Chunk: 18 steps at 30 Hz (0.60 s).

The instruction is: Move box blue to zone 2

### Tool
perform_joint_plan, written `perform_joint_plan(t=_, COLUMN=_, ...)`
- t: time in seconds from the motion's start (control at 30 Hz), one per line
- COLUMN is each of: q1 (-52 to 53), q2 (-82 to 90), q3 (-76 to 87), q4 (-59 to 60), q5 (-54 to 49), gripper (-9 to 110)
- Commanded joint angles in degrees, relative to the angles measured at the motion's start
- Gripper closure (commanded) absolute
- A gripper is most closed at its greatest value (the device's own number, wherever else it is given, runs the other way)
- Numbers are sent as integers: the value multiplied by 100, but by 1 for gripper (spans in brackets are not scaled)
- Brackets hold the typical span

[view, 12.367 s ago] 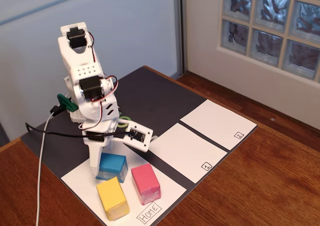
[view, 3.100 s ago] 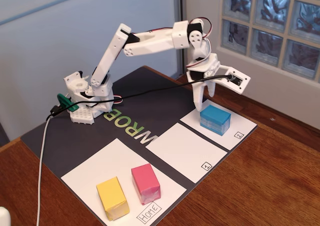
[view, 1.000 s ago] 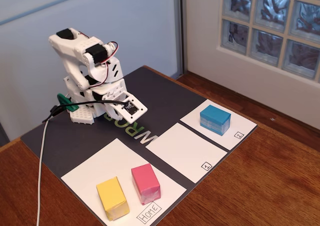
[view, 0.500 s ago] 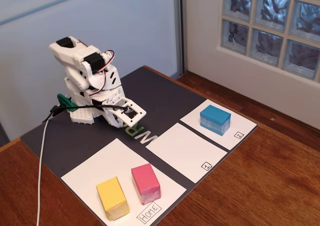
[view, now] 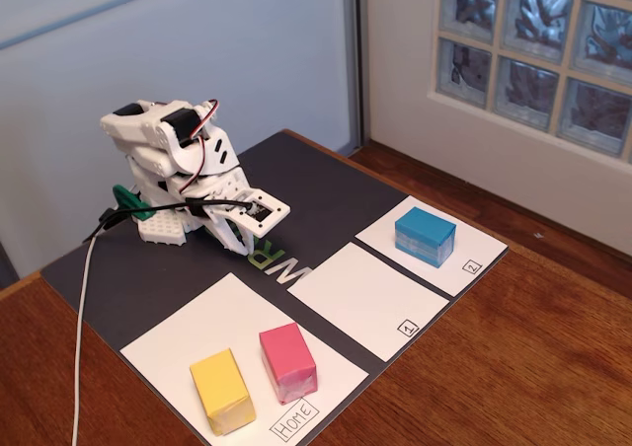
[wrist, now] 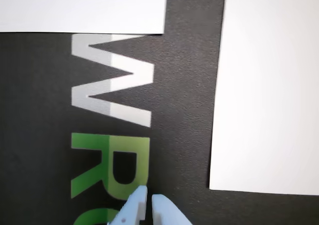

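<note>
The blue box (view: 426,235) stands on the white sheet marked "2" (view: 464,254) at the right of the dark mat in the fixed view. My gripper (view: 240,247) is folded back near the arm's base, far left of the box, low over the mat's letters. In the wrist view the gripper (wrist: 148,199) shows at the bottom edge with its two fingertips almost touching and nothing between them. The blue box does not show in the wrist view.
The sheet marked "1" (view: 367,298) lies bare in the middle. A yellow block (view: 221,390) and a pink block (view: 287,361) stand on the "Home" sheet (view: 188,330). The dark mat (view: 128,278) rests on a wooden table; a white cable (view: 83,318) hangs at the left.
</note>
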Motion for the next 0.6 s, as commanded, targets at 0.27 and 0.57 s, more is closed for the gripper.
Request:
perform_joint_plan(t=0.27, q1=141, q2=316, q3=-9, q4=352, q5=-123, gripper=100)
perform_joint_plan(t=0.57, q1=141, q2=308, q3=-9, q4=352, q5=-114, gripper=100)
